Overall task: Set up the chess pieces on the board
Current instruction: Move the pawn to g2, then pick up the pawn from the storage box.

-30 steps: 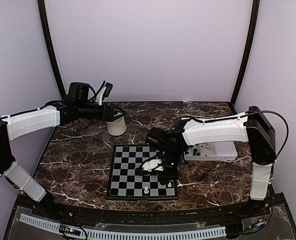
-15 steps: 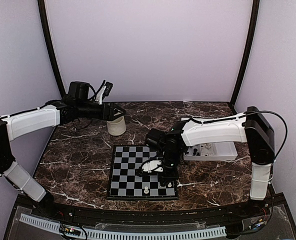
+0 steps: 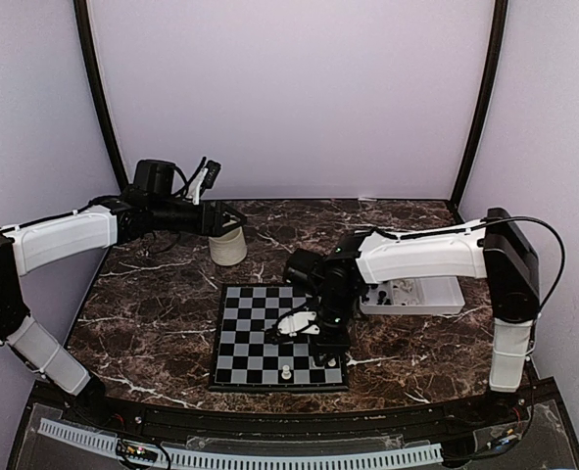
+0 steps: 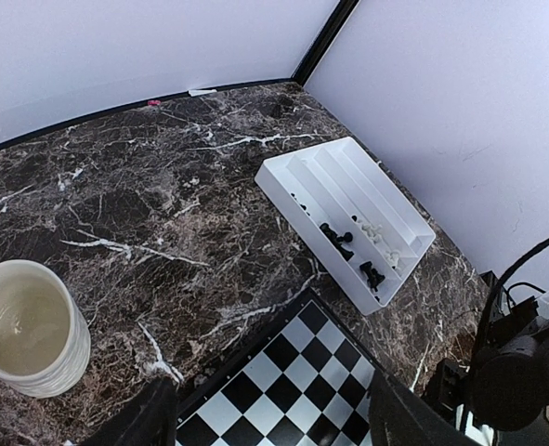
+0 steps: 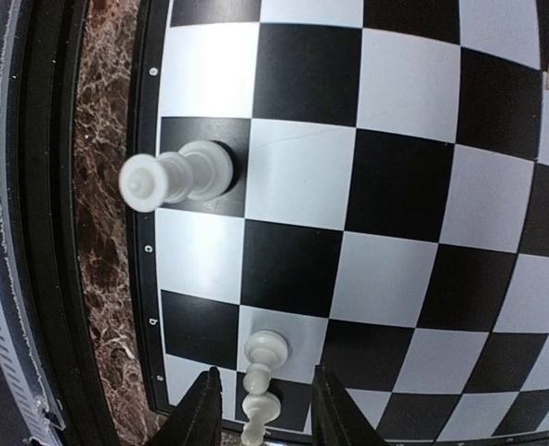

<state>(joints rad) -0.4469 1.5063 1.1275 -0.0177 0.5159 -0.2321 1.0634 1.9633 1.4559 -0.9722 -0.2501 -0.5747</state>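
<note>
The board [image 3: 250, 323] lies at the table's near middle. A white piece [image 3: 286, 371] stands at its near edge, seen on a black edge square in the right wrist view [image 5: 176, 177]. My right gripper [image 3: 330, 343] hangs over the board's near right corner. It is open, and its fingers [image 5: 204, 404] stand apart on either side of a shorter white piece [image 5: 263, 372] that stands on a light square [image 5: 297, 339]. My left gripper [image 3: 232, 219] is open and empty, high above the cup. Its fingers [image 4: 153, 413] frame the board's far corner [image 4: 293, 390].
A white compartmented tray [image 3: 436, 294] sits right of the board. It holds a few black pieces [image 4: 339, 237] and white pieces [image 4: 376, 230]. A cream cup [image 3: 228, 247] stands behind the board's far left corner and looks empty in the left wrist view [image 4: 28, 325].
My right gripper has barely shifted over the board's near right corner. The left arm has not moved.
</note>
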